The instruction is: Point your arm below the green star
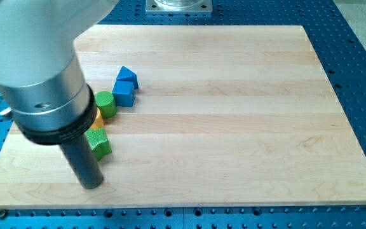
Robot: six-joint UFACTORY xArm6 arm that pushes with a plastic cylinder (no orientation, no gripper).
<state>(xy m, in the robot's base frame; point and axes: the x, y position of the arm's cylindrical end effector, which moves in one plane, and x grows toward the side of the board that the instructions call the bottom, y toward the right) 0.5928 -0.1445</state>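
My arm body ran off the view's top and left edges and covered the left part of the green star (99,145), so its shape was only partly readable. An orange block (98,117) showed as a sliver, shape unclear. My tip (92,185) itself showed.

A tight cluster blocks the left of the frame: a blue block (127,74) touching a blue cube (124,93), a green cylinder (105,104), an orange block (98,117) half hidden, and the green star (99,144). My tip (92,184) stands just below the star. The wooden board (246,127) lies open across centre and right.
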